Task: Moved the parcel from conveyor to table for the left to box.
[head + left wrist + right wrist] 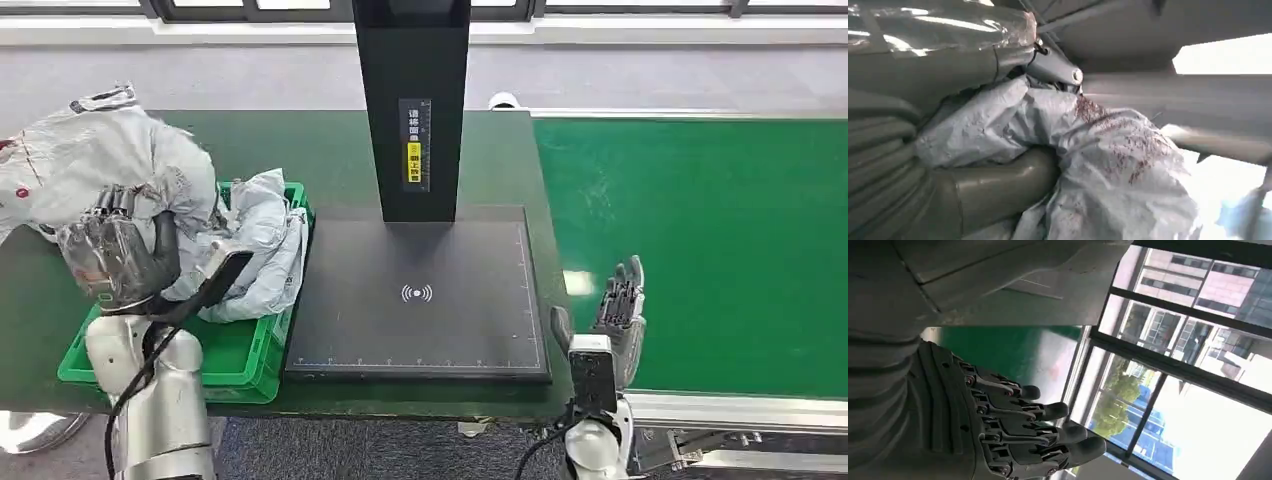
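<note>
The left robot hand (120, 258) has its dark fingers wrapped round a grey crumpled parcel (110, 160), holding it up over the left part of the dark tabletop (340, 150), above and slightly behind the green crate (235, 355) that stands at the tabletop's near left corner. In the left wrist view the thick thumb presses into a fold of the bag (1108, 150), whose plastic is printed with reddish marks, so the grip looks to be on loose film rather than on anything firm inside. Another pale parcel (262, 240) already lies in the crate, slumped against its right wall. The right robot hand (618, 312) stands with fingers straight and apart, holding nothing, at the edge of the green conveyor (700, 240); no parcel can be seen on the stretch of belt in view. The step in hand appears to be boxing the held parcel. To do it well, the left arm should carry the bag squarely over the free near-left part of the crate, lower it until the bag's underside settles on the crate floor or on the parcel below, and only then spread the fingers, since soft film can cling or snag on them. Keep clear of the black scanner pad (420, 290) and its upright post (412, 110)
</note>
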`<control>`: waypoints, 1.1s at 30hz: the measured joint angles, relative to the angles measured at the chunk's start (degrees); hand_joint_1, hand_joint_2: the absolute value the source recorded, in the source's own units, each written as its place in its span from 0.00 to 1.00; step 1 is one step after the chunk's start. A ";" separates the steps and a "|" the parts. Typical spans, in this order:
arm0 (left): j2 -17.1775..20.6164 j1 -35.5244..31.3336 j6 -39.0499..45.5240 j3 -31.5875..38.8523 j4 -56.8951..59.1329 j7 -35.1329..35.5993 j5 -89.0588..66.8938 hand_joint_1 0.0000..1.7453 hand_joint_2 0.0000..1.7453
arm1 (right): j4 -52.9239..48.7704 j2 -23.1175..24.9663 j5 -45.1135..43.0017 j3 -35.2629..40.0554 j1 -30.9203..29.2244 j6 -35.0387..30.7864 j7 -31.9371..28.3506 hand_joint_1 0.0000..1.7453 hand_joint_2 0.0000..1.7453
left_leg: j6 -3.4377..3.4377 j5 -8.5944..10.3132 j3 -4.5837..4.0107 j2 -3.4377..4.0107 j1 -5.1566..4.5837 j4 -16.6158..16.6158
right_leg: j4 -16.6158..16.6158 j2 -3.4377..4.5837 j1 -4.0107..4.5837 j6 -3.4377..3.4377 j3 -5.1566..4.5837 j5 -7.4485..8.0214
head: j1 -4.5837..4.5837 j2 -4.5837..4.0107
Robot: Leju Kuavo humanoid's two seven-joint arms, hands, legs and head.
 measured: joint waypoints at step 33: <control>12.42 -1.77 -1.01 -20.79 23.10 -9.82 69.33 0.00 0.00 | -1.31 0.00 4.13 -0.11 -0.16 3.50 3.26 0.00 1.00 | 0.15 0.52 0.08 -0.95 -0.11 -0.05 | -0.05 -1.04 -0.12 0.07 0.37 0.19 | -0.02 0.00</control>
